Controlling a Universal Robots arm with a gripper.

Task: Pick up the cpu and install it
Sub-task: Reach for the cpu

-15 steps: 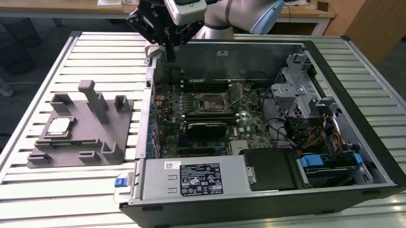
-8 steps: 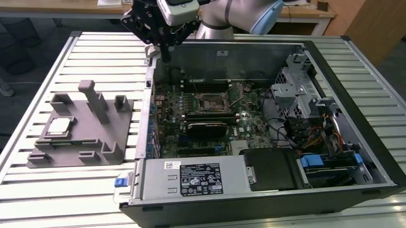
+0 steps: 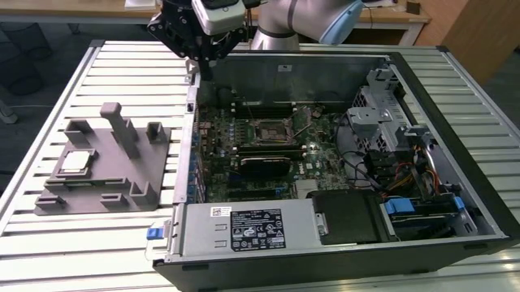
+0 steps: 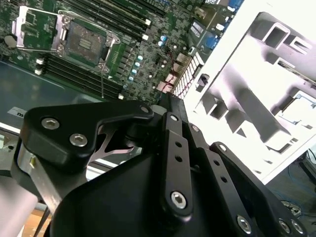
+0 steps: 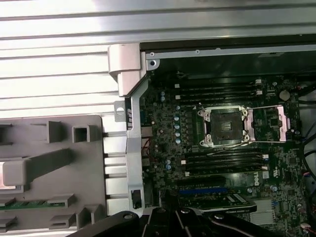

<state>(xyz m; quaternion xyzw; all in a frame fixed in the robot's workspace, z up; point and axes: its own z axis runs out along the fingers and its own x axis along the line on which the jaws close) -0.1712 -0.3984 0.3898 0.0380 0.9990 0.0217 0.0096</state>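
The gripper (image 3: 201,56), fully closed, hung over the computer case (image 3: 341,258) corner. The cpu (image 3: 75,160) lay on the grey tray (image 3: 114,182), well apart. The pick was not yet begun, and it would need a level, exact grip.

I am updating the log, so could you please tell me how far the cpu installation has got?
Done: the socket stands open and empty. In hand: the gripper hangs above the case edge, apart from the cpu, which lies on the grey fixture. Left: pickup and seating, both undone.
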